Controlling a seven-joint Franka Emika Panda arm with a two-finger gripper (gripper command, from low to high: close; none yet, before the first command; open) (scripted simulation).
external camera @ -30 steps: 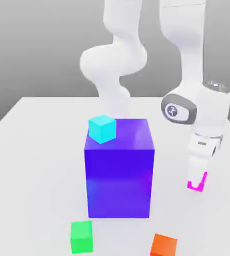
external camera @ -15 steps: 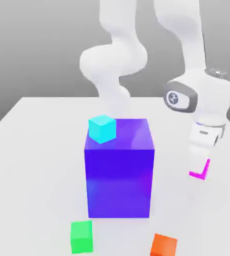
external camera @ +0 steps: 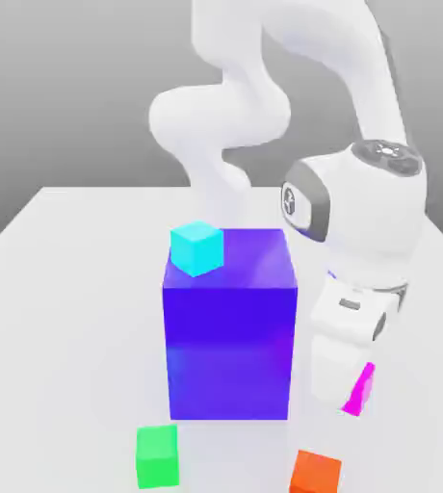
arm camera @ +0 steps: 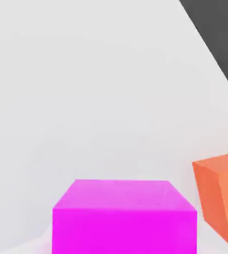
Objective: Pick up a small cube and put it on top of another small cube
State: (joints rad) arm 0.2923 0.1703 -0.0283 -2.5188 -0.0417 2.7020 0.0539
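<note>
Magenta cube [external camera: 360,390] tilted, edges off vertical, clamped in raised gripper [external camera: 352,400].

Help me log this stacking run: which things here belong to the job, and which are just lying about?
In the job:
- pink cube, held in the claw
- green cube, waiting on the table

Lying about:
- big blue block
- cyan cube on top of it
- orange cube

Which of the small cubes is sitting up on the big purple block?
The cyan cube. It rests on a top corner of the purple block, while the green cube and orange cube sit on the table.
</note>
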